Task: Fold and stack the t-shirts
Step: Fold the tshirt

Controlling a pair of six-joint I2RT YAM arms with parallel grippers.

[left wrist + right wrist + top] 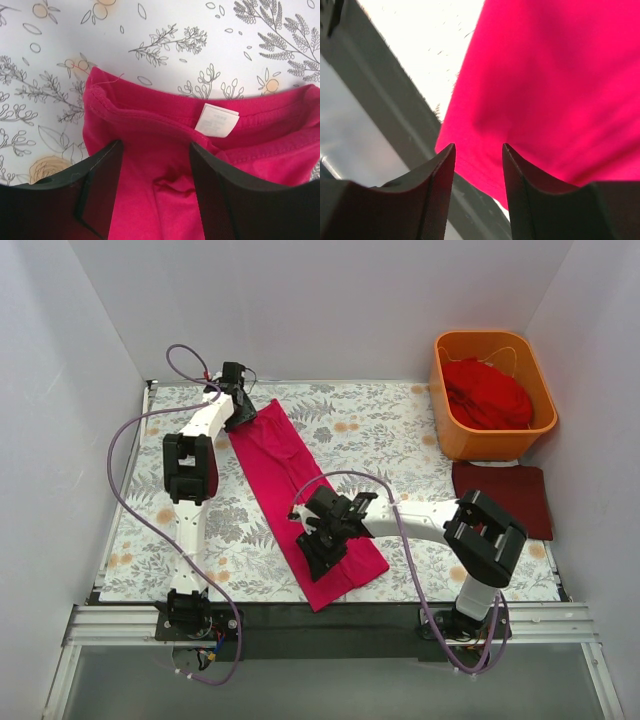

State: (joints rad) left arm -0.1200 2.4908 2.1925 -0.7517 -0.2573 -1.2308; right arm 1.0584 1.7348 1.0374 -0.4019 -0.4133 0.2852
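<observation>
We are viewing the right gripper (478, 147) at the bottom of the frame. Its two dark fingers (436, 192) are standing apart, with a gap between the tips. The magenta-pink t-shirt (555, 85) is filling the centre and upper right and is showing through that gap. Its lower corner is lying just beside the left fingertip. A white surface (425, 45) is occupying the upper left. A dark grey strip (390, 95) is running diagonally from the upper left to the bottom centre. A paler grey area (345, 135) is bordering it on the left.
</observation>
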